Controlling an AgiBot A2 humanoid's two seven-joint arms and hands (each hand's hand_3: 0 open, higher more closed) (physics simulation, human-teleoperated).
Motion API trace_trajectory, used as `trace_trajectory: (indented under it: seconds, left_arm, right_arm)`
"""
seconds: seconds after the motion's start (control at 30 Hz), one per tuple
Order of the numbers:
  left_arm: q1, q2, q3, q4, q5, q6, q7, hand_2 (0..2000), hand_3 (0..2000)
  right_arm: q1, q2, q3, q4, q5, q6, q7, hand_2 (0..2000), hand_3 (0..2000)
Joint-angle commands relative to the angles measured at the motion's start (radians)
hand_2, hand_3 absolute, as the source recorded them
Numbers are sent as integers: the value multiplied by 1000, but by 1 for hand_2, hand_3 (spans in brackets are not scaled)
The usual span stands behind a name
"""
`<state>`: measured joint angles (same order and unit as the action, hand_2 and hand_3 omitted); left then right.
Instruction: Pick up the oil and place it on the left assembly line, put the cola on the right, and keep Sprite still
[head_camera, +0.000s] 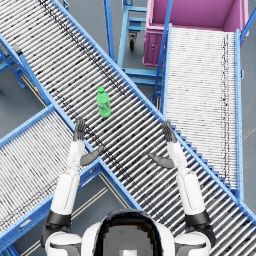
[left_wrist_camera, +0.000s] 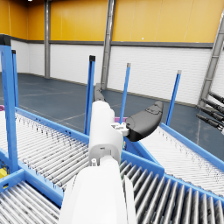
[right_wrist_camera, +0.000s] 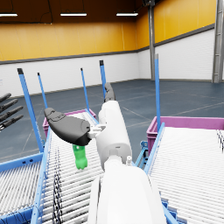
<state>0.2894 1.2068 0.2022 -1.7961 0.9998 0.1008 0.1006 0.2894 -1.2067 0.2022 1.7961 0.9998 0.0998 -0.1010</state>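
Observation:
A green Sprite bottle (head_camera: 103, 102) stands upright on the middle roller conveyor (head_camera: 135, 135), a little ahead of my hands and nearer the left one. In the right wrist view the Sprite bottle (right_wrist_camera: 79, 157) shows partly behind my right hand's thumb. My left hand (head_camera: 82, 145) hovers over the conveyor's left edge, fingers stretched out, holding nothing. My right hand (head_camera: 167, 147) hovers over the conveyor's right side, likewise spread and empty. The left hand (left_wrist_camera: 142, 122) and right hand (right_wrist_camera: 70, 127) show thumbs apart from the fingers. No oil or cola is in view.
A left roller line (head_camera: 27, 160) lies lower beside my left arm. A right roller line (head_camera: 200, 95) runs up to a pink bin (head_camera: 195, 20). Blue rails and upright posts (left_wrist_camera: 89, 94) border the conveyors. A blue cart frame (head_camera: 132, 30) stands behind.

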Motion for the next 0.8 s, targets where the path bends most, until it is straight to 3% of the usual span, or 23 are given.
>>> trace_trajectory:
  seconds: [0.03, 0.8]
  left_arm:
    - [0, 0, 0, 0, 0, 0, 0, 0, 0]
    - [0, 0, 0, 0, 0, 0, 0, 0, 0]
  right_arm:
    - [0, 0, 0, 0, 0, 0, 0, 0, 0]
    - [0, 0, 0, 0, 0, 0, 0, 0, 0]
